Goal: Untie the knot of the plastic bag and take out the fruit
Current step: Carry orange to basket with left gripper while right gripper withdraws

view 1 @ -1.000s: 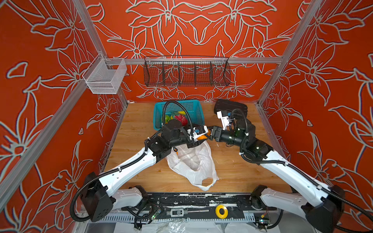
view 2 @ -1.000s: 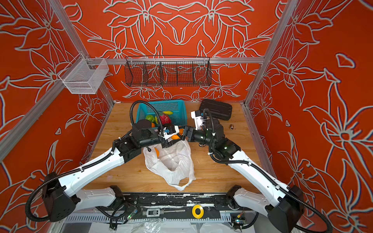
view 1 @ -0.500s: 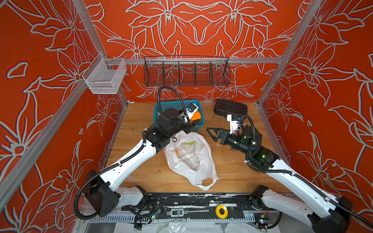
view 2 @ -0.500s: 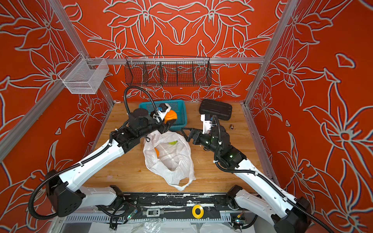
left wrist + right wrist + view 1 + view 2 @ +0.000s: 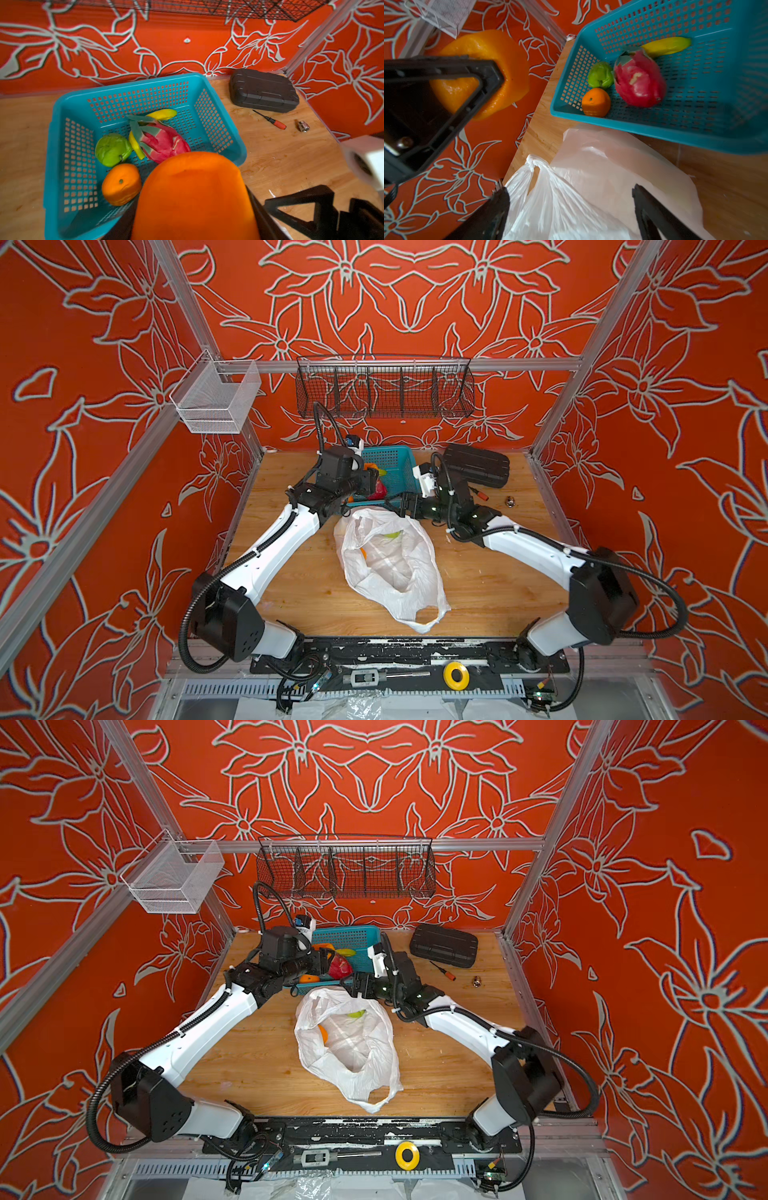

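A basket (image 5: 145, 93) corner is filled by an orange (image 5: 121, 184), a green fruit (image 5: 113, 149) and a dragon fruit (image 5: 164, 143) (banana (image 5: 162, 114) behind); the rest is left free, as is bench (image 5: 498, 585) beside the plastic bag (image 5: 390, 568).

Teal basket (image 5: 654, 135) held dragon fruit (image 5: 639, 81), banana (image 5: 668, 44), green fruit (image 5: 600, 75) and small orange (image 5: 596, 101). Plastic bag (image 5: 591, 176) lay crumpled just outside basket wall. Right gripper (image 5: 570, 191) hung over the bag outside basket, fingers spread wide. Left gripper (image 5: 488, 79) clamped large orange (image 5: 500, 62), clear of basket's corner.
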Robot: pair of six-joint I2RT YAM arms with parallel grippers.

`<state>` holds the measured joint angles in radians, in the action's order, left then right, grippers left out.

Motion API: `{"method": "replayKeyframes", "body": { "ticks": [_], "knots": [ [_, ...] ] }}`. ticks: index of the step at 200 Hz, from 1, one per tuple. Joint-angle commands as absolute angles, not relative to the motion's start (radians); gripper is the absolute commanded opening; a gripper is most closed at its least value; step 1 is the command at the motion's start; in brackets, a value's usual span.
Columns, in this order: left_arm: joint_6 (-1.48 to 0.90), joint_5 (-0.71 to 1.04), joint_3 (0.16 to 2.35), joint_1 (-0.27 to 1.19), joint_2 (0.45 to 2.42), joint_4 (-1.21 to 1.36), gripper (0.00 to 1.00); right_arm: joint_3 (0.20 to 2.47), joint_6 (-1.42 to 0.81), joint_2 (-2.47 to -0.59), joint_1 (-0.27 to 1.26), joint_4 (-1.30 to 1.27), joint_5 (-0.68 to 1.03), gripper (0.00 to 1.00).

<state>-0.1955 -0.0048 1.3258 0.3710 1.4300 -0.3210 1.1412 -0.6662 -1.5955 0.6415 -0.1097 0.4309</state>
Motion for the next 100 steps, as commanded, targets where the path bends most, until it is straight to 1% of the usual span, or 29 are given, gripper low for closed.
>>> {"method": "replayKeyframes", "body": {
  "ticks": [1,22,42,77,100],
  "knots": [
    [-0.253,0.025,1.332,0.353,1.433,-0.356,0.44,1.186,-0.64,-1.699,0.669,-0.089,0.568,0.88],
    [-0.262,0.033,1.333,0.33,1.447,-0.368,0.44,1.141,-0.639,-1.739,0.69,-0.122,0.62,0.81],
    [-0.264,0.041,1.333,0.313,1.47,-0.369,0.44,1.083,-0.604,-1.736,0.709,-0.098,0.627,0.76],
    [-0.234,0.089,1.331,0.308,1.529,-0.315,0.45,0.98,-0.534,-1.714,0.716,-0.005,0.583,0.71],
    [-0.219,0.159,1.367,0.308,1.604,-0.272,0.46,0.944,-0.508,-1.708,0.716,0.046,0.565,0.7]
  ]
}}
